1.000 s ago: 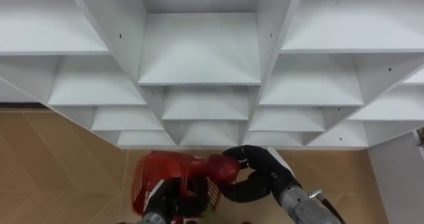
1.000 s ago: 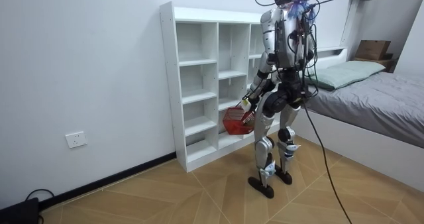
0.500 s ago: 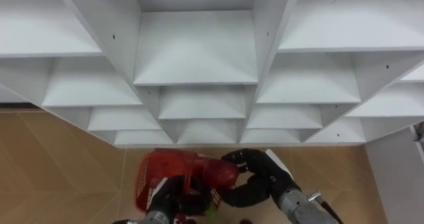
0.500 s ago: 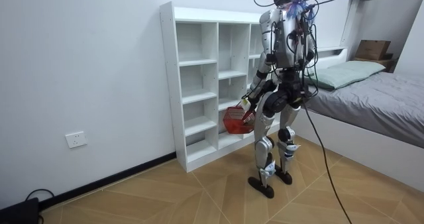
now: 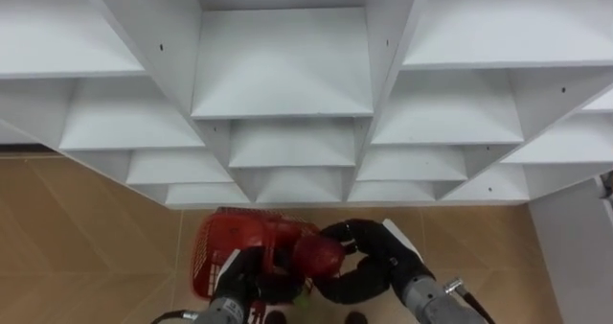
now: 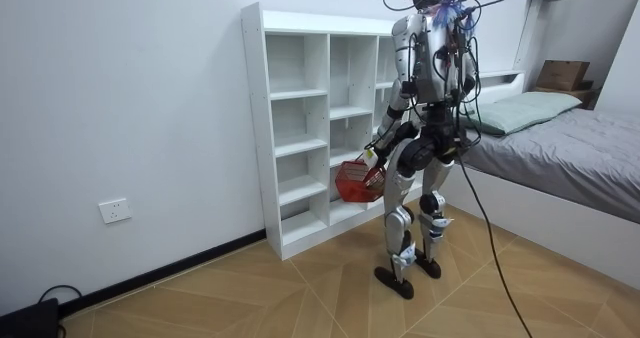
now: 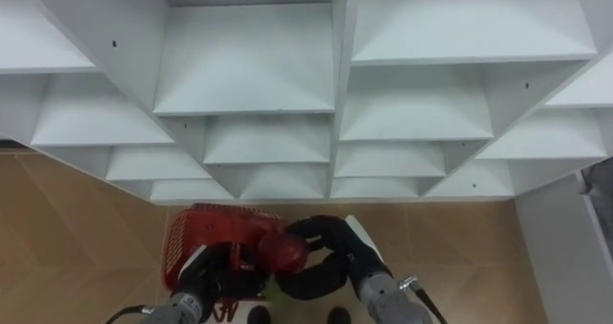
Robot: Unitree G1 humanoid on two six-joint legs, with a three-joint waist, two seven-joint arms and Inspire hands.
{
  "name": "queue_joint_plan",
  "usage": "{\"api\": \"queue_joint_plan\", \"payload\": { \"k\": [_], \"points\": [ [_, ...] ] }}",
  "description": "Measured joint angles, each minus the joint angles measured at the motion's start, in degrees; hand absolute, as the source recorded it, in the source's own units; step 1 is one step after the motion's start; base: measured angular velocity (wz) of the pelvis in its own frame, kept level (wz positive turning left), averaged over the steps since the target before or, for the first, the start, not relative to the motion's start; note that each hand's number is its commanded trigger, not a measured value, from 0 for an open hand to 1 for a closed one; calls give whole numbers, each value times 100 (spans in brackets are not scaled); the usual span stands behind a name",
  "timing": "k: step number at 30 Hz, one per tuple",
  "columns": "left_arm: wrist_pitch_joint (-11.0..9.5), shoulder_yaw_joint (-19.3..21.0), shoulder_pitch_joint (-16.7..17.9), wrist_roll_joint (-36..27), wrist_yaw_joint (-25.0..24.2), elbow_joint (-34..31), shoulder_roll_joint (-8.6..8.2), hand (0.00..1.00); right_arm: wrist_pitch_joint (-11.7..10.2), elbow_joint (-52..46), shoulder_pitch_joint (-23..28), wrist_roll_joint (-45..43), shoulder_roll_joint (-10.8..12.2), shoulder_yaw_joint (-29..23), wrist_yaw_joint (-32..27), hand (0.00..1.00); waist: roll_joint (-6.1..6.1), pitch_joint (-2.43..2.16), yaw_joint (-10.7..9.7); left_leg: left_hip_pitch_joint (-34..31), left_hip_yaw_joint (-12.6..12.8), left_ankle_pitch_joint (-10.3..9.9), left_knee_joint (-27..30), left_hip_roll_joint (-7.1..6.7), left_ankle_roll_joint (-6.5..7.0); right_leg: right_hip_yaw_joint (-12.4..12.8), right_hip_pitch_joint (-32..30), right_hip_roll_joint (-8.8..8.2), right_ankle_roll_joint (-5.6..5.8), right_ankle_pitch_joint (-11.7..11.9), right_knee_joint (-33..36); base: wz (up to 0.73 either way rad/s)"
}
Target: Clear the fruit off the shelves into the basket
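Lowered slightly, the right hand curls round a red fruit at the three o'clock rim of the red basket. The left hand grips the red basket at six o'clock.

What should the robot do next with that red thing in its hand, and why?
Probably open the right hand and let the red fruit fall: it is curled round the fruit right at the edge of the red basket, which the left hand holds.

White closet: open compartments between upright dividers. Below its front edge, a red basket in the left hand and a red fruit in the right hand crowd the space.
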Motion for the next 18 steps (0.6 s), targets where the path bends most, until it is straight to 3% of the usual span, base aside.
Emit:
{"api": "queue_joint_plan", "payload": {
  "k": [17,18],
  "points": [
    [2,-84,22,0,-123,-20,21,100,75,87,-13,-279,15,7,7,100,-3,-1,-6,-81,13,0,37,-3,0,17,-94,4,-1,-2,32,0],
    [2,-91,24,1,-124,-20,47,100,75,87,-13,-298,18,10,8,89,-4,0,-1,-82,19,0,36,-3,0,19,-100,4,-1,-2,36,0]
  ]
}}
